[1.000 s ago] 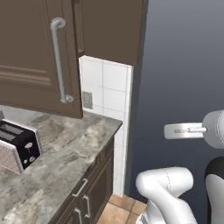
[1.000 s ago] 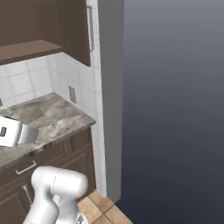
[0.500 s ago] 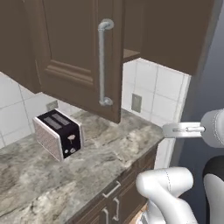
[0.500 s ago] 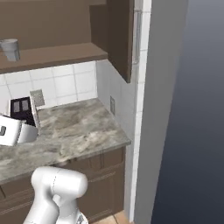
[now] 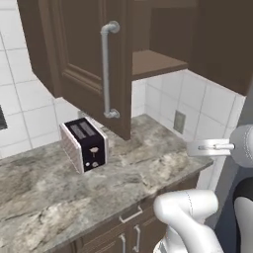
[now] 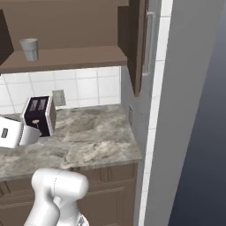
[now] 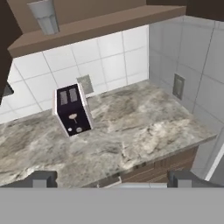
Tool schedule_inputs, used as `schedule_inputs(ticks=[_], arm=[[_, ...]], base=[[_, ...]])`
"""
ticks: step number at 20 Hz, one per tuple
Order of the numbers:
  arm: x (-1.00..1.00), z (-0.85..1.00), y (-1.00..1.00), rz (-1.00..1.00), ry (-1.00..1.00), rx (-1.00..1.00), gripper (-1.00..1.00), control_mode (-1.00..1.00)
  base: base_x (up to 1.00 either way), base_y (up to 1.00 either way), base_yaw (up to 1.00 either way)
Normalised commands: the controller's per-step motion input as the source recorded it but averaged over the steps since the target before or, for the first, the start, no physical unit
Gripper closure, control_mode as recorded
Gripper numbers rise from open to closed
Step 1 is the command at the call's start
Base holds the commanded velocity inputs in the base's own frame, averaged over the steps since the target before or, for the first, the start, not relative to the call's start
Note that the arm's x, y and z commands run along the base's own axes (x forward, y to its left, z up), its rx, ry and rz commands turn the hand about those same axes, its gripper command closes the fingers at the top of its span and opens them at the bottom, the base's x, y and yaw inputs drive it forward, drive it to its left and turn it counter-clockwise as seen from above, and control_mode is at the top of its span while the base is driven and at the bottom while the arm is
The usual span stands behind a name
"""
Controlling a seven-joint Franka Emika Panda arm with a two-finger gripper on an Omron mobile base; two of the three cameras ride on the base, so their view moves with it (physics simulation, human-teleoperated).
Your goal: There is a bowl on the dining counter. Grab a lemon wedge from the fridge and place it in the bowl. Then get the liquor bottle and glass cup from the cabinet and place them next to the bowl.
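The dark brown wall cabinet (image 5: 158, 63) hangs open above a marble worktop. The grey glass cup (image 6: 29, 48) stands upright on the cabinet's inner shelf (image 6: 75, 56), toward its left end, and the hand view shows the cup (image 7: 46, 16) at the top left. My gripper (image 7: 112, 179) is open and empty, with fingertips (image 7: 41, 179) spread wide. It is about level with the shelf and out in front of the worktop edge. The liquor bottle, bowl, dining counter, lemon wedge and fridge are out of view.
A black and silver toaster (image 5: 85, 144) sits on the marble worktop (image 5: 148, 163) under the cabinet. The open cabinet door (image 5: 84, 59) with its metal handle juts out at the left. A grey wall (image 6: 185, 110) bounds the right side, and brown drawers (image 6: 110, 190) run below.
The whole picture has shifted as the base moved: the cabinet interior, shelf and toaster have come toward the middle, and the cup now shows. The gripper stays open.
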Motion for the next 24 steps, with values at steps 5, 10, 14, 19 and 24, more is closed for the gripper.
schedule_inputs(ticks=[5,10,14,19,24], arm=[[0.00,0.00,0.00,0.00,0.00,0.00,-1.00,1.00],[0.00,0.00,0.00,0.00,0.00,0.00,-1.00,1.00],[0.00,0.00,0.00,0.00,0.00,0.00,-1.00,1.00],[0.00,0.00,0.00,0.00,0.00,0.00,-1.00,1.00],[0.00,0.00,0.00,0.00,0.00,0.00,-1.00,1.00]], base=[[0.53,-0.29,0.30],[0.65,-0.46,0.23],[0.70,-0.35,0.18],[0.73,-0.41,0.07],[0.92,-0.38,0.00]])
